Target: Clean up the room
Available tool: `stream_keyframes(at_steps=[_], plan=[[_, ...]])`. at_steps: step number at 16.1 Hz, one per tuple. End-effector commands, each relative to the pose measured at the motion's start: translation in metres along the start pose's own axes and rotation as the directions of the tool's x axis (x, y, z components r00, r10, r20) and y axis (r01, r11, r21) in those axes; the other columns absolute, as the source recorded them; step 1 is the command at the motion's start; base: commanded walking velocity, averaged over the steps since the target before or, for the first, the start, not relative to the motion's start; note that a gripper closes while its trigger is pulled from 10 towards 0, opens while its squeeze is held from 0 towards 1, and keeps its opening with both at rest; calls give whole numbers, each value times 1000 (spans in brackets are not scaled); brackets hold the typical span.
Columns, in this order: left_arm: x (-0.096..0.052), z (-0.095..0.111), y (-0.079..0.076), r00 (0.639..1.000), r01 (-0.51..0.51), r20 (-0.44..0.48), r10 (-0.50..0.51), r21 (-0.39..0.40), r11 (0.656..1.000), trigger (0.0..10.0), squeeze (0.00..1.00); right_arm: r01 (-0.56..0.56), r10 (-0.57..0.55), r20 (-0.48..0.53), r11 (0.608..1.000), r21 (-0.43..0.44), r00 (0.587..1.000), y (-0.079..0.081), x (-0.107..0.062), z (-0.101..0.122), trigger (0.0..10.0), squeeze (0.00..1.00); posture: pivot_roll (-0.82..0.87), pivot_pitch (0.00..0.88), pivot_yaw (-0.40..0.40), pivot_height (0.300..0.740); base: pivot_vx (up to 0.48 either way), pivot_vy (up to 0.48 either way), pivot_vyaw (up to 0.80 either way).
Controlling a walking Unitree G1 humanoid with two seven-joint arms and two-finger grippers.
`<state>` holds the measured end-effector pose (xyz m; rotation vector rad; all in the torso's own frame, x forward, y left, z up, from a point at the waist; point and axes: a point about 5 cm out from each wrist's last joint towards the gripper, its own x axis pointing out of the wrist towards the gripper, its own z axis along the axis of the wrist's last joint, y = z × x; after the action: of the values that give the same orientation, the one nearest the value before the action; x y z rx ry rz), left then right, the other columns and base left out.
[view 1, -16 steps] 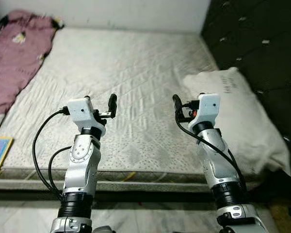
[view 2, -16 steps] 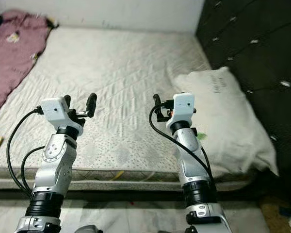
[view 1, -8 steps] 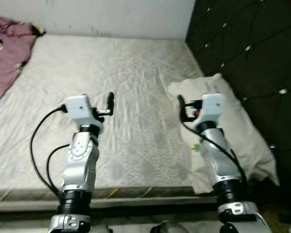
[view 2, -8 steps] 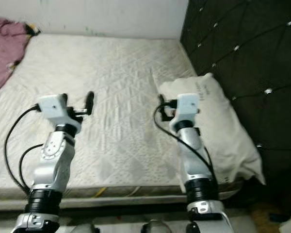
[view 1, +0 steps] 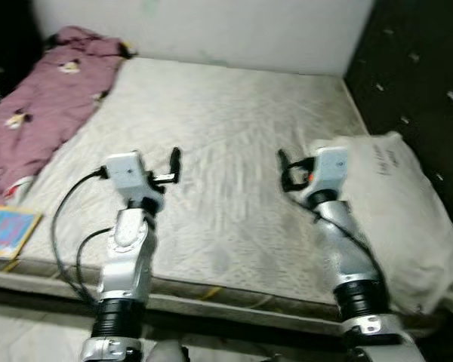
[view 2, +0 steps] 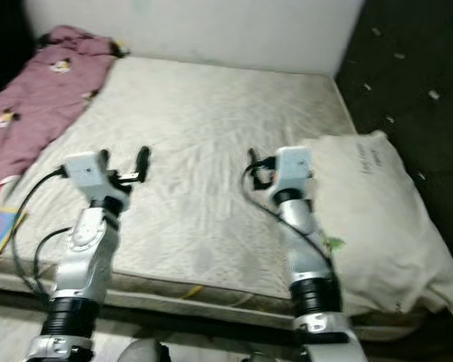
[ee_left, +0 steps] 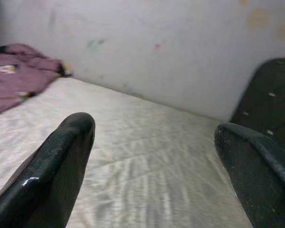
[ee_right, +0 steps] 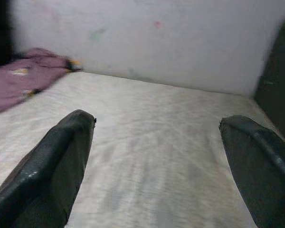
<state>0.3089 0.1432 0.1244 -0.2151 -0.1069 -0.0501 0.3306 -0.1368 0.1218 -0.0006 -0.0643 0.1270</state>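
Note:
A bare grey-white mattress [view 1: 226, 113] lies in front of me. A purple blanket [view 1: 45, 105] is crumpled over its far left side, and it shows again in the left wrist view [ee_left: 19, 83]. A white pillow [view 1: 408, 204] rests on the right side, by the headboard. Both arms are raised over the near half of the mattress. My left gripper [view 1: 175, 160] is open with nothing between its fingers [ee_left: 61, 161]. To the left of the pillow, my right gripper [view 1: 282, 164] is open too, and its fingers [ee_right: 57, 161] hold nothing.
A colourful book [view 1: 4, 230] lies on the near left corner of the mattress. A dark tufted headboard [view 1: 415, 68] runs along the right side, and a white wall [view 1: 211, 26] stands behind the bed. The mattress's front edge [view 1: 211, 302] is close below my arms.
The camera has swung left after a swing to the right, so the blanket and the book are back in view. Both arms keep the same raised pose, with fingers apart.

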Motion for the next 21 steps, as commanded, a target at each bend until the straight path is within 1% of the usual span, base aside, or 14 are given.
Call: stream_keyframes(at_steps=[1, 19, 21], plan=[[1, -1, -4, 1000, 15, -10, -15, 1, 1000, 10000, 0, 9, -9, 0, 1000, -15, 1000, -6, 0, 0, 10000, 0, -13, 0, -25, 740, 0, 480, 0], [2, 0, -3, 1000, -6, -8, 6, -10, 1000, 10000, 0, -23, 22, -22, 1000, -18, 1000, -3, 2, -2, 10000, 0, -18, 2, -28, 740, 0, 480, 0], [2, 1, -3, 1000, -10, 1, 10, -11, 1000, 10000, 0, -24, 24, -22, 1000, -18, 999, -3, 2, -2, 10000, 0, -18, 2, -28, 740, 0, 0, 0]])
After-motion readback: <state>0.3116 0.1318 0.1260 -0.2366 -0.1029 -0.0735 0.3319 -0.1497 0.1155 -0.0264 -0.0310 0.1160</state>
